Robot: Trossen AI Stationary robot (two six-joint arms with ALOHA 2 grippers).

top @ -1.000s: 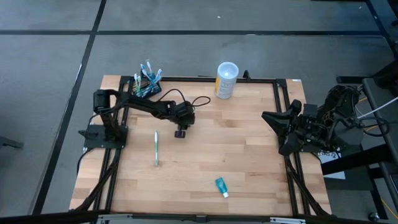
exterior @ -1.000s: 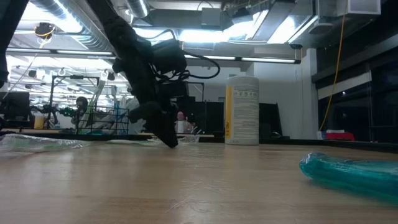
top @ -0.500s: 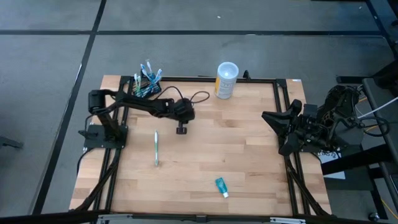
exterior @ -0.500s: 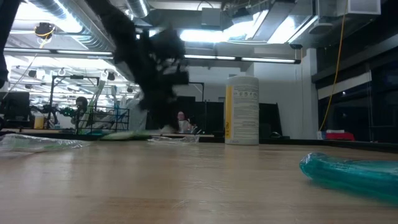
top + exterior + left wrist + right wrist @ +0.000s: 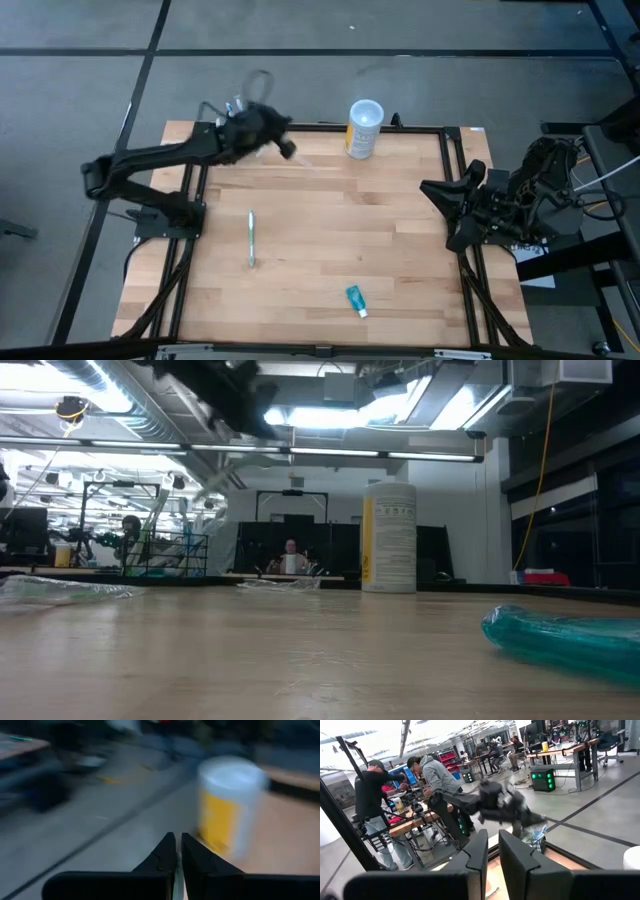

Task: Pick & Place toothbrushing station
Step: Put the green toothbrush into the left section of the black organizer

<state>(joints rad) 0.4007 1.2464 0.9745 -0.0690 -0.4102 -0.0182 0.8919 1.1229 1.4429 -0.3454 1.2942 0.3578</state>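
The toothbrushing station is mostly hidden under my left arm at the table's far left corner. Only brush heads (image 5: pixel 237 104) stick out above it, and the bunch of brushes (image 5: pixel 536 833) shows in the right wrist view. My left gripper (image 5: pixel 288 150) is raised above the far edge, shut on a toothbrush, pointing toward the white-and-yellow cup (image 5: pixel 365 128) (image 5: pixel 230 805). One toothbrush (image 5: pixel 250 238) lies flat on the table's left half. My right gripper (image 5: pixel 428 187) waits at the right edge, its fingers (image 5: pixel 492 855) a little apart with nothing between them.
A teal tube (image 5: pixel 355 300) (image 5: pixel 565 640) lies near the front edge. A faint clear thing (image 5: pixel 303 160) lies on the wood near the far edge, left of the cup (image 5: pixel 390 535). A black frame (image 5: pixel 440 132) borders the table. People work at benches in the room behind.
My left gripper has risen from the table's middle, where it pointed down at the wood. It has swung toward the far edge, near the cup and the toothbrushing station, and tipped up to almost level. It has picked up a toothbrush; nothing else on the table has moved.
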